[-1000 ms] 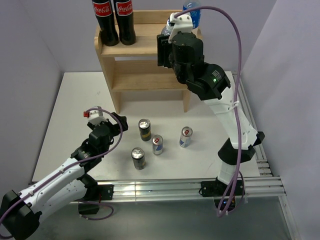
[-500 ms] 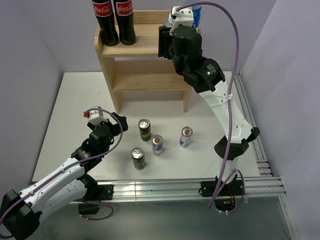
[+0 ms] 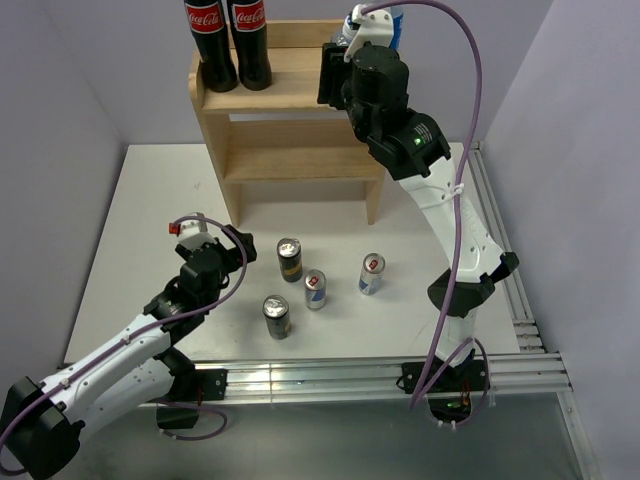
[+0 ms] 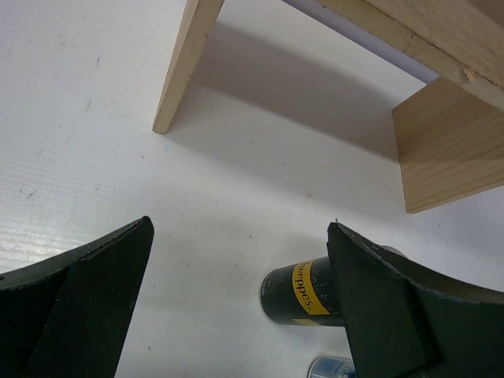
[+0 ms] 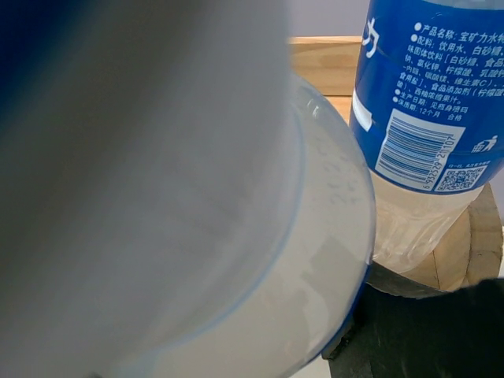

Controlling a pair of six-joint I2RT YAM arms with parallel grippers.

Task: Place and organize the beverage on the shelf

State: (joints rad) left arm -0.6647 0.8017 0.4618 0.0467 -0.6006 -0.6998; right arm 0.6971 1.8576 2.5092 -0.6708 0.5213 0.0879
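While clamping a water bottle atop the shelf (right gripper), holds it beside a second bottle. Holds left gripper wide open by a dark can

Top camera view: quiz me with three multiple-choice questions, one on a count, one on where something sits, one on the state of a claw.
1. How many cans stand on the table? A) two B) four C) six
2. Where are the two cola bottles? A) on the table B) on the shelf's top tier C) on its lower tier
3. The left claw is: A) open and empty B) shut on a can C) shut on a bottle
Answers: 1 B, four upright cans in front of the shelf; 2 B, both stand at the top tier's left end; 3 A, fingers spread with nothing held between them.
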